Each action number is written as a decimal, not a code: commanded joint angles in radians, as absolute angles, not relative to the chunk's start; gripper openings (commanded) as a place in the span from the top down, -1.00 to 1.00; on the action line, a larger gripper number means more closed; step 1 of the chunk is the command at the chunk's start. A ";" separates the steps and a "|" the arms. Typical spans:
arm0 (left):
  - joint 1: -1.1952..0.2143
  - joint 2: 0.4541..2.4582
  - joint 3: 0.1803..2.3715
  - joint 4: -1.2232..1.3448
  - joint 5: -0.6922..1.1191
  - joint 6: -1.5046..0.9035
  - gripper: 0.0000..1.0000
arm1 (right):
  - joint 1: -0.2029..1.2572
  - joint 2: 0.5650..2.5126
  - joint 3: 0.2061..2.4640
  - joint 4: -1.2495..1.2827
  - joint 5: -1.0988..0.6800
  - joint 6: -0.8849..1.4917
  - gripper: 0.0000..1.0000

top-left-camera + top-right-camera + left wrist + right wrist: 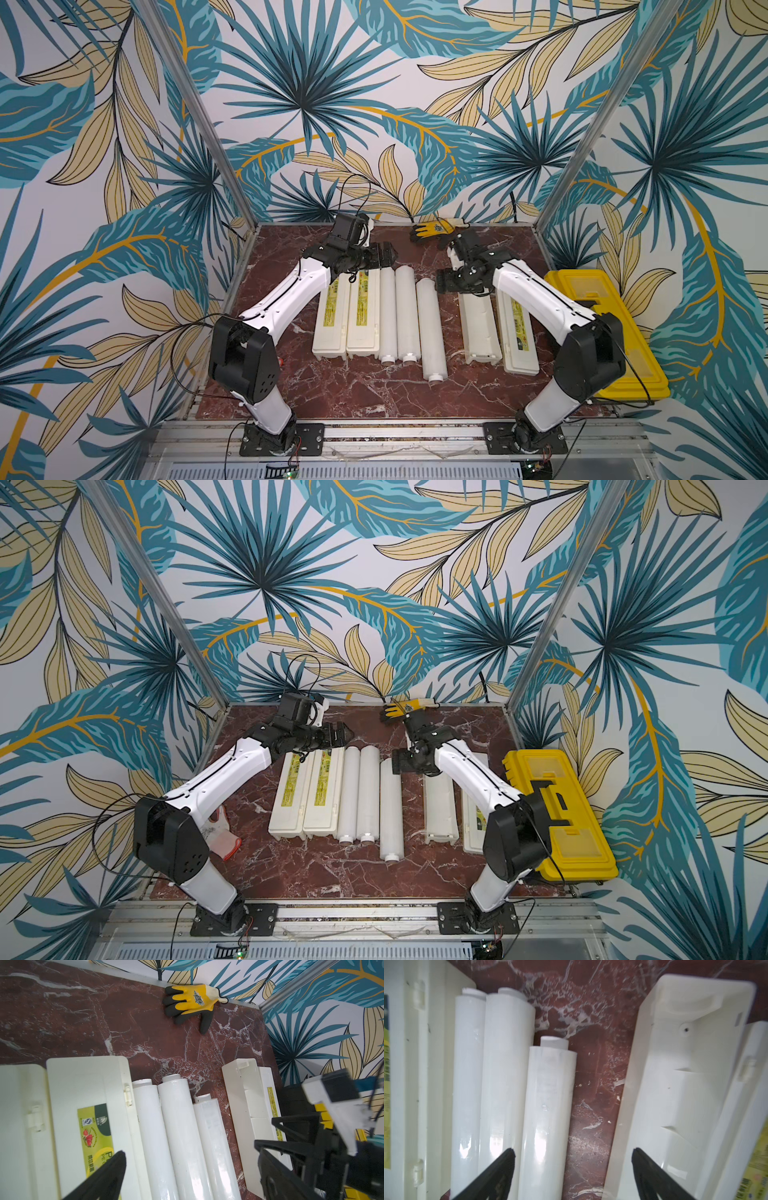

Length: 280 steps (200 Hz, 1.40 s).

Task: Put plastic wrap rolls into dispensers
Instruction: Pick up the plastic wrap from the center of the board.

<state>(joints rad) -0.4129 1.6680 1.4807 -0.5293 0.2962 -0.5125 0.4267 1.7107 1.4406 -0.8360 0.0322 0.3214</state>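
1. Three rolls are lying mid-frame in both top views, none boxed yet: a pair (407,311) touching the closed boxes (363,316), and the third roll (431,328) just right of them, set lower.
2. Your right gripper (572,1150) is hanging with jaws apart and empty over that roll's upper end. One finger is sitting over the seam with the pair. Dropping there, you are risking a pinch on two rolls or a shove that sends them rolling.
3. Gripping so near one end, you are inviting a slick, long roll to droop or slip out during the lift, I judge.
4. Right of centre an open box (478,328) is waiting, its lid (517,332) folded out beside it. A skewed roll is likely catching its end caps on the walls, or skidding the light box toward the toolbox (602,328).
5. Your left gripper (384,255), jaws wide and empty, is hovering over the closed boxes' upper ends, near the right arm. Reaching with both together, you are courting a clash.
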 commanded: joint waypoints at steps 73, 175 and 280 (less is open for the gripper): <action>-0.375 1.627 1.411 -0.532 0.313 -0.513 -0.99 | 0.522 1.938 1.453 -0.825 0.130 0.479 -0.76; -0.364 1.628 1.401 -0.532 0.317 -0.519 -0.99 | 0.534 2.042 1.386 -0.824 0.185 0.562 -0.61; -0.365 1.619 1.402 -0.532 0.322 -0.523 -0.99 | 0.526 1.716 1.459 -0.880 0.117 0.445 0.40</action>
